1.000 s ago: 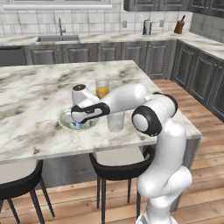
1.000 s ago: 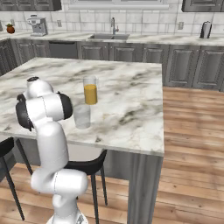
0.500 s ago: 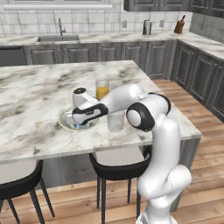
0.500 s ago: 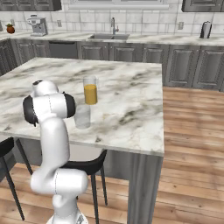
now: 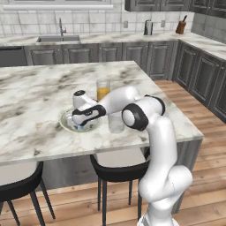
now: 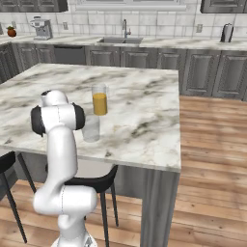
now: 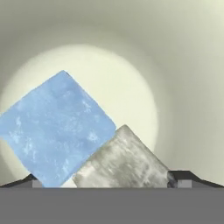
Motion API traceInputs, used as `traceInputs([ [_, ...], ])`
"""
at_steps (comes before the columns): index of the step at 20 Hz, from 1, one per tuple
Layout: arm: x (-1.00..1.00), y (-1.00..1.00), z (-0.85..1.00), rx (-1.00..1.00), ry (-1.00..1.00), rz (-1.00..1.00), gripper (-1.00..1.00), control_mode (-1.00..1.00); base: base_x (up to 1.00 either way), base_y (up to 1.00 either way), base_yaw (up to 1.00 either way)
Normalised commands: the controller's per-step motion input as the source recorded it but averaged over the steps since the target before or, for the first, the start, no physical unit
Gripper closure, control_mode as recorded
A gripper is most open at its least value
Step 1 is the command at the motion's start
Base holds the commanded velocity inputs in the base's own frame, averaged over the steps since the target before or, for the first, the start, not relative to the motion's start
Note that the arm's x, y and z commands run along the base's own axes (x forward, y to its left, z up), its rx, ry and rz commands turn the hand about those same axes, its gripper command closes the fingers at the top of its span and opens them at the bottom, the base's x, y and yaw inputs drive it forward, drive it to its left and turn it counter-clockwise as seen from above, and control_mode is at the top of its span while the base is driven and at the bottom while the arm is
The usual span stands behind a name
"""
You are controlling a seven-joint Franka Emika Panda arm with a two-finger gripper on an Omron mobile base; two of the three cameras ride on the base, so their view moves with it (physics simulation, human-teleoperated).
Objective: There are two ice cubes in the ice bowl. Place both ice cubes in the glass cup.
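The ice bowl [image 5: 66, 122] sits on the marble island, wide, pale and shallow. My gripper [image 5: 79, 124] reaches down into it, open. In the hand view, the bowl's cream floor [image 7: 175, 70] lies close below. One pale-blue ice cube [image 7: 57, 129] lies tilted at the left, over the left fingertip [image 7: 26, 181]. A second ice cube [image 7: 124, 159], looking grey, lies between the two tips of my gripper [image 7: 107, 183], untouched. The glass cup [image 5: 116, 122] [image 6: 90, 128] stands just right of the bowl, with my forearm passing above it.
A taller glass of orange juice [image 5: 103, 90] [image 6: 100, 100] stands behind the glass cup. The island's front edge [image 5: 88, 152] runs just in front of the bowl. Black stools [image 5: 119, 170] stand below it. My arm hides the bowl in the right base view.
My elbow and upper arm have swung towards the bowl. The hand stays low in the bowl, and the jaws remain open.
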Motion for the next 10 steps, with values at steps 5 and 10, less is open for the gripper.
traceInputs([
  [5,0.14,0.0,-0.3,-0.02,0.02,0.01,1.0,-1.0,0.0,0.0,0.0],
  [10,-0.04,0.01,-0.1,-0.03,0.02,0.03,1.0,-1.0,0.0,0.0,0.0],
])
